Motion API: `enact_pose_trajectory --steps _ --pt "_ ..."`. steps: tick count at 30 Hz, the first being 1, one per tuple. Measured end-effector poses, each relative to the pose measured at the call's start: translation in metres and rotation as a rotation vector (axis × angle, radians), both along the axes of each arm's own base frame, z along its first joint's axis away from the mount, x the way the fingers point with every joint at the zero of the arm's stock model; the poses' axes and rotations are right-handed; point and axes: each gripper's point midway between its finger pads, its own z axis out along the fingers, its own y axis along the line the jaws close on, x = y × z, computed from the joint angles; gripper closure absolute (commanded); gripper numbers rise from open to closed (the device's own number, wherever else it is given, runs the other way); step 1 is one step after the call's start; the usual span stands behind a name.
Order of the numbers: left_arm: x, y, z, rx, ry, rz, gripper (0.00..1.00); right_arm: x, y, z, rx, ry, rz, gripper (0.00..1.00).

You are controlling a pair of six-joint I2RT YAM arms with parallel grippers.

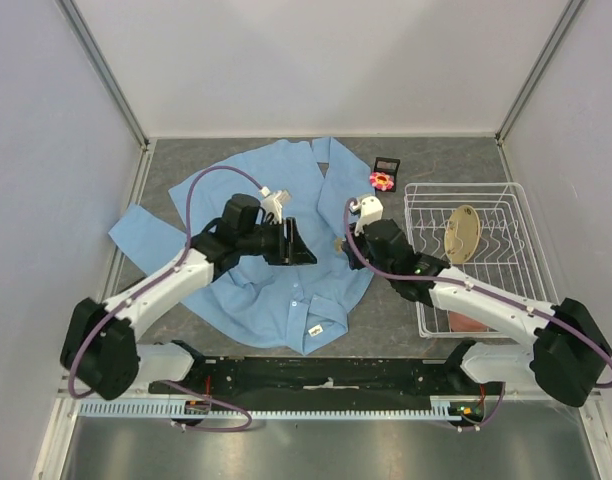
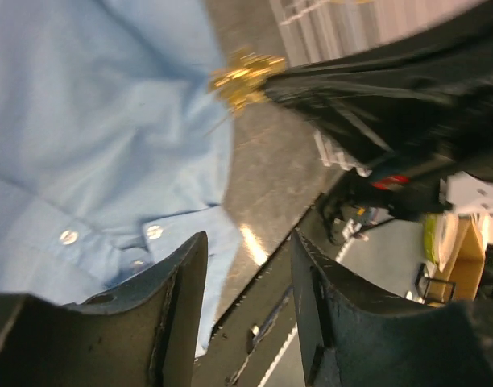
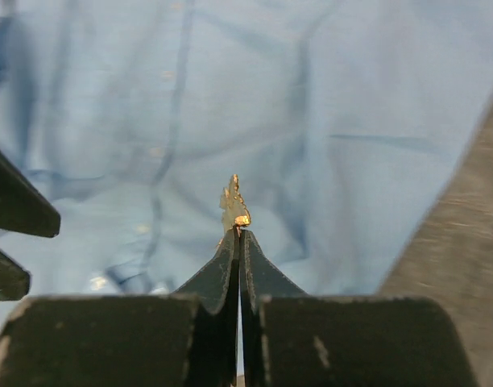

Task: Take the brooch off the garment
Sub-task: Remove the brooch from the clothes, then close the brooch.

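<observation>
Garment (image 1: 276,300) lies spread on the table (image 1: 466,160), a wire rack (image 1: 416,200) at its 3 o'clock. Left gripper (image 2: 248,242) hangs over the garment, jaws apart and empty. Right gripper (image 3: 238,239) is clamped on a gold brooch (image 3: 234,200). A pink flower lies on the table just off the garment's edge, at 1 o'clock.

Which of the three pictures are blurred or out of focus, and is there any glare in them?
Top external view: sharp and evenly lit, with only soft shadows. Left wrist view: smeared by blur, the gold brooch streaked, a bright glare patch on the table. Right wrist view: the gold brooch and the right gripper fairly sharp, the shirt behind them soft.
</observation>
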Motion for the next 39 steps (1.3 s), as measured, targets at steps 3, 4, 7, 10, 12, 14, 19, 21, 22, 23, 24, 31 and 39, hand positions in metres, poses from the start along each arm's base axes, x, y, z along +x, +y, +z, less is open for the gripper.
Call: enact_pose_trajectory --steps 3,4,7,10,12,14,19,21,22,23,24,31,39 --pt "-0.015 -0.002 0.046 -0.101 -0.106 -0.074 0.50 -0.015 0.018 0.010 0.149 0.091 0.122 1.00" --pt "-0.020 -0.001 0.055 -0.119 -0.128 -0.087 0.50 -0.021 0.022 0.015 0.199 0.118 0.161 1.00" --pt "-0.038 0.010 0.080 -0.167 -0.221 -0.093 0.48 -0.032 0.026 0.037 0.339 0.177 0.236 1.00" --pt "-0.049 0.022 0.087 -0.186 -0.268 -0.060 0.49 -0.040 0.026 0.067 0.479 0.203 0.304 1.00" --pt "-0.050 0.026 0.082 -0.176 -0.240 -0.020 0.49 -0.049 0.029 0.081 0.537 0.216 0.359 1.00" --pt "-0.049 0.025 0.073 -0.173 -0.187 -0.001 0.52 -0.060 0.035 0.090 0.578 0.237 0.419 1.00" --pt "-0.051 0.007 0.048 -0.224 -0.031 -0.053 0.53 -0.072 0.043 0.107 0.644 0.251 0.494 1.00" --pt "-0.057 0.002 0.049 -0.272 -0.002 -0.084 0.53 -0.073 0.044 0.111 0.657 0.245 0.504 1.00" --pt "-0.060 -0.001 0.055 -0.305 -0.001 -0.107 0.53 -0.073 0.045 0.112 0.663 0.244 0.507 1.00" --pt "-0.062 -0.004 0.064 -0.341 -0.009 -0.129 0.53 -0.072 0.046 0.114 0.668 0.241 0.511 1.00" --pt "-0.063 -0.007 0.071 -0.369 -0.014 -0.147 0.52 -0.072 0.047 0.114 0.671 0.240 0.513 1.00" --pt "-0.077 -0.016 0.115 -0.536 -0.040 -0.269 0.51 -0.073 0.052 0.110 0.669 0.250 0.524 1.00" --pt "-0.077 -0.020 0.131 -0.587 0.005 -0.281 0.51 -0.087 0.063 0.104 0.640 0.261 0.565 1.00"
